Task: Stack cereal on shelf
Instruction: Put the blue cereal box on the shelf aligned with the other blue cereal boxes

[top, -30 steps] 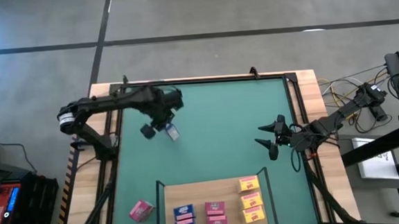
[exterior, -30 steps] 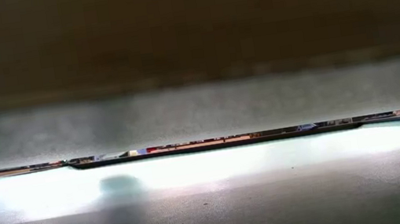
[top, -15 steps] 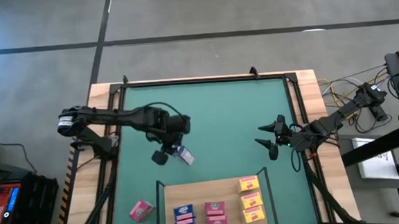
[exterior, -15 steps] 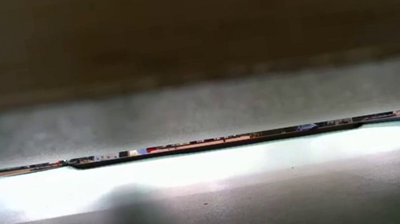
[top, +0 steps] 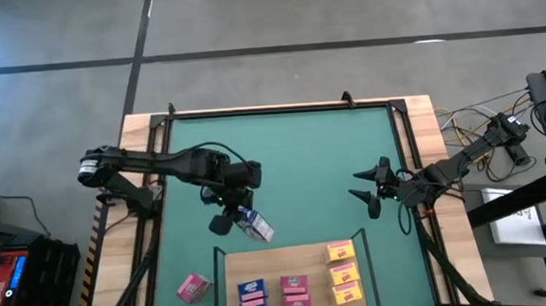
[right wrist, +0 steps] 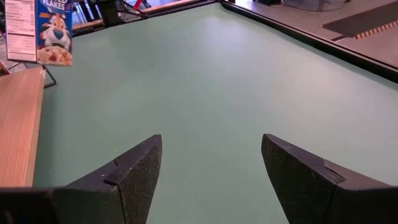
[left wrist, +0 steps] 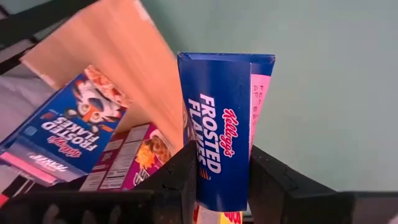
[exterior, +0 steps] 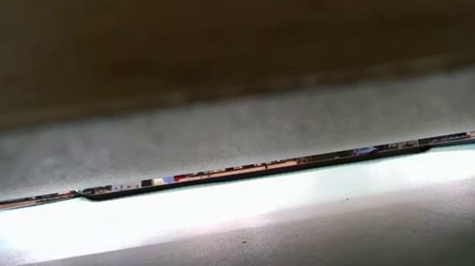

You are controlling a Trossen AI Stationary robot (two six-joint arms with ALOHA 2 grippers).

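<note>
Cereal box: your left gripper [top: 238,219] has its jaws clamped on the blue box [left wrist: 219,149], above the mat near the shelf [top: 270,263].
Handling: likely light, thin cardboard, crushable; hold its narrow sides gently.
Shelf: yellow boxes [top: 343,271] sit there.
Right gripper [top: 370,188]: jaws apart, waiting aside.

We find the high view overhead, facing straight down on the whole counter [top: 137,133]. The low view sits at counter level beneath the shelf [exterior: 222,31], facing level across. The left wrist view looks close past its jaws at a blue box [left wrist: 222,124], shared with the right wrist view [right wrist: 50,28].
</note>
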